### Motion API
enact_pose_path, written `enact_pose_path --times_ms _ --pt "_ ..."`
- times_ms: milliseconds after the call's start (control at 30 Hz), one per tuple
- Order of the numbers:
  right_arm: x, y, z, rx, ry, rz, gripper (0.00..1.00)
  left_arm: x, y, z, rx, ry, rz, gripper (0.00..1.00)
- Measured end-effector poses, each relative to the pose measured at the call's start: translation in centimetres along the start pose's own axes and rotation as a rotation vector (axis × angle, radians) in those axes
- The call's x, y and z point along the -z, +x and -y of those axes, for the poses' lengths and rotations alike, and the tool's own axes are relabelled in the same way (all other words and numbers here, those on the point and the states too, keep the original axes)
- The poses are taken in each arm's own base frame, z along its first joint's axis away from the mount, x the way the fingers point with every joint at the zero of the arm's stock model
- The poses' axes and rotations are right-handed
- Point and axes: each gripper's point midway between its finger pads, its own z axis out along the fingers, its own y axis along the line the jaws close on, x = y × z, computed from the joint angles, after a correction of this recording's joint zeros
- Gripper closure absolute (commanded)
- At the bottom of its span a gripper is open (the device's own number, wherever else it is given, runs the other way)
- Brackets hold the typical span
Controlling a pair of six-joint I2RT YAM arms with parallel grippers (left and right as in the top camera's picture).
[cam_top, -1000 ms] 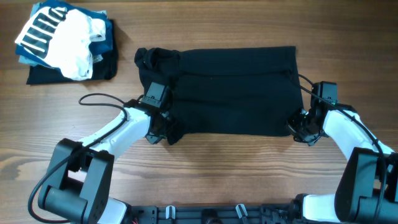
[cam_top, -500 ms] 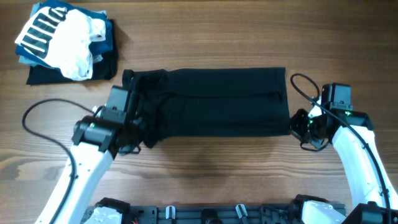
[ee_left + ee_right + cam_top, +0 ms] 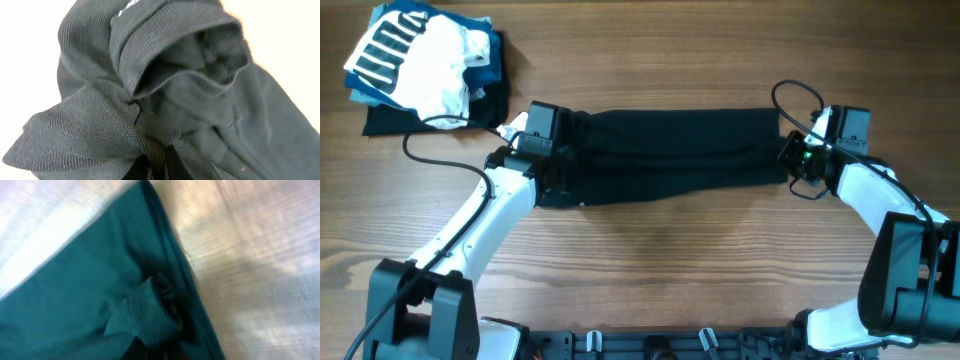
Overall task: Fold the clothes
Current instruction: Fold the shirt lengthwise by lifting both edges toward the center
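Overhead, the large limp black fabric shirt (image 3: 670, 155) lay gathered into a long narrow band across the middle of the light brown wooden table (image 3: 670, 270). Its long axis ran left to right, along the grain of the boards. The band's left end was bunched and thick, and its right end was flatter. The left gripper (image 3: 159, 169) was clamped tight on a twisted fold at the left end, and the right gripper (image 3: 792, 158) was pinched narrow on the cloth at the right end. A heap of smaller white, blue-and-white striped and dark garments (image 3: 425, 65) sat at the far left corner, apart from the band. A thin black cable (image 3: 430, 140) looped over the boards beside it.
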Motion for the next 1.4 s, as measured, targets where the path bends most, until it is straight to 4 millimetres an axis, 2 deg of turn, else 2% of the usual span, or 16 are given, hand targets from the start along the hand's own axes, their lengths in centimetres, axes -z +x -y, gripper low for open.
enact_pose_path --times_ms 33,67,100,333,467,633,833,900,933,967,1033,1100,1200,1267,1333,1400 --pt "0.0 -0.4 -0.3 0.008 -0.015 0.015 0.30 0.0 -0.2 0.1 -0.003 0.004 0.011 0.09" --pt "0.0 -0.9 -0.6 0.015 -0.026 0.034 0.10 0.0 -0.7 0.5 -0.004 0.015 0.034 0.00" --pt "0.0 -1.1 -0.8 0.020 -0.033 0.043 0.01 0.0 -1.1 0.8 0.000 0.028 0.052 0.00" --pt "0.2 -0.8 -0.4 0.154 -0.008 0.016 0.02 0.1 -2.3 0.2 -0.041 0.001 0.101 0.00" --pt "-1.3 -0.9 1.4 0.267 0.068 0.014 0.08 -0.1 -3.5 -3.1 -0.044 -0.088 0.080 0.00" --pt "-3.4 -2.5 0.6 0.371 0.118 0.005 0.29 -0.1 -3.7 -6.3 -0.059 -0.179 0.033 0.00" --pt "-3.7 0.3 -0.2 0.458 0.321 -0.174 0.49 0.2 -2.9 -7.5 -0.076 -0.223 -0.008 0.00" --pt "-3.0 1.4 0.6 0.410 0.357 -0.229 0.71 0.2 -2.7 -7.7 -0.078 -0.232 -0.017 0.00" --pt "-2.9 1.5 0.7 0.395 0.363 -0.234 0.89 0.2 -2.7 -7.7 -0.078 -0.233 -0.018 0.00" --pt "-2.9 1.6 0.6 0.373 0.362 -0.236 0.96 0.2 -2.7 -7.7 -0.078 -0.233 -0.018 0.00" --pt "-2.9 1.7 0.4 0.329 0.342 -0.233 0.96 0.2 -2.7 -7.7 -0.078 -0.233 -0.018 0.00" --pt "-2.3 1.3 1.5 0.245 0.341 -0.249 0.96 0.2 -2.7 -7.7 -0.078 -0.233 -0.017 0.00" --pt "0.0 -1.1 6.1 0.099 0.389 -0.280 0.96 0.9 -3.1 -7.5 -0.102 -0.241 -0.028 0.00" --pt "1.7 -3.3 8.2 0.049 0.407 -0.268 0.96 2.3 -5.0 -6.5 -0.112 -0.229 -0.008 0.00" --pt "3.4 -6.0 8.4 0.049 0.381 -0.231 0.96 3.6 -6.9 -5.5 -0.108 -0.208 0.026 0.00" --pt "4.0 -6.4 7.0 0.076 0.354 -0.253 0.96 3.8 -7.5 -5.4 -0.117 -0.207 0.036 0.00"
